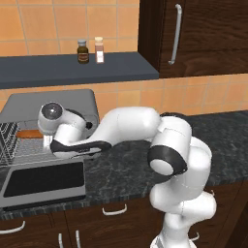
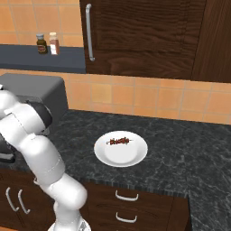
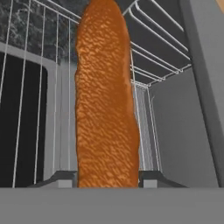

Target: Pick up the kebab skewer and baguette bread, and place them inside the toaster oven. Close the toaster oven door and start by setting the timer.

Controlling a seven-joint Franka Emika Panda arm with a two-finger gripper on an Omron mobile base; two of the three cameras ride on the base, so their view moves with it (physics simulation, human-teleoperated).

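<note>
Oven door [image 1: 43,180] down, mouth open; baguette [image 3: 107,100] over rack [image 3: 148,57], side wall [image 3: 183,131] prob. close.

Glossy white arm [image 1: 179,160]; dark joints

- No text, brand, number or sign could be read anywhere in these views.
- The two small bottles [image 1: 90,51] on the shelf had label bands, but they were too small and blurred to read.
- The toaster oven [image 1: 48,140] showed no legible marking on its casing or door.
</note>
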